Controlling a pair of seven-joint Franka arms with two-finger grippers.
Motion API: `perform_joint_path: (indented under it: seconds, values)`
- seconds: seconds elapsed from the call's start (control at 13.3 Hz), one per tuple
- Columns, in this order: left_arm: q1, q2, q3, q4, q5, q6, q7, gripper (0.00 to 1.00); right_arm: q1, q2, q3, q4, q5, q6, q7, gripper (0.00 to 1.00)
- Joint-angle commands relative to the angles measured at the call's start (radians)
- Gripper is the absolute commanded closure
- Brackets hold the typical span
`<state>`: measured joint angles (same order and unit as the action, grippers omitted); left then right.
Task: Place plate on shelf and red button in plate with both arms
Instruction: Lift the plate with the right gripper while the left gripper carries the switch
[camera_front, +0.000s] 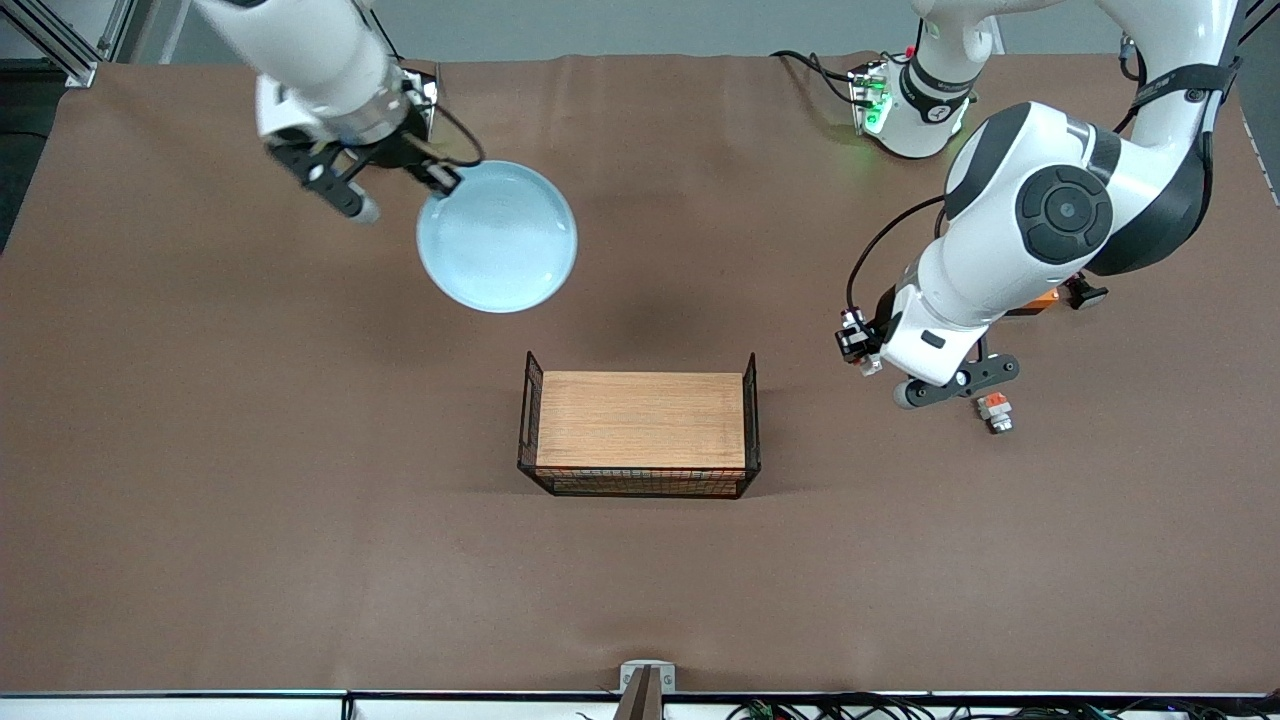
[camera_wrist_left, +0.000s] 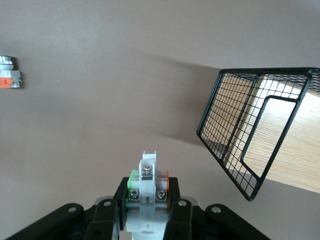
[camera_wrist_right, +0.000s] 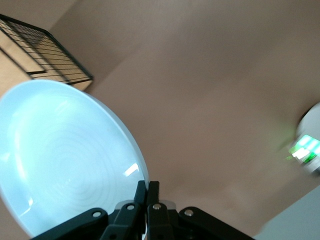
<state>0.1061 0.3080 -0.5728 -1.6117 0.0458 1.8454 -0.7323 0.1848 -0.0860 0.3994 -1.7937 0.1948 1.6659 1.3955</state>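
Front view: we see the right gripper clamped on the rim of the plate, which it holds up over the brown mat, about 11 o'clock from the wire basket. A wooden board lies in the basket. The left gripper hangs over the mat at 3 o'clock from the basket. A stubby white piece lies at its 4 o'clock. The left arm partly hides an orange box and a black knob. A green light glows on that arm's base.

Left wrist view: we see the fingers pinching the red button above the mat, with the basket near.

Right wrist view: the fingers are closed on the plate's rim.
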Motion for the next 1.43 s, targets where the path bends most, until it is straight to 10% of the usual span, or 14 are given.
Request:
perform_joint_path:
  seconds: [0.0,0.45,1.35]
  values:
    - [-0.029,0.017,-0.002,0.021,-0.003,0.000,-0.024,1.00,0.082,0.093,0.002,0.042,0.025,0.121,0.384,1.00]
    - [-0.072,0.034,-0.002,0.021,-0.009,0.036,-0.057,1.00,0.176,0.342,0.001,0.236,0.012,0.244,0.753,1.00]
    - [-0.186,0.103,-0.001,0.115,-0.006,0.087,-0.279,1.00,0.211,0.603,-0.005,0.349,-0.192,0.356,0.758,0.99]
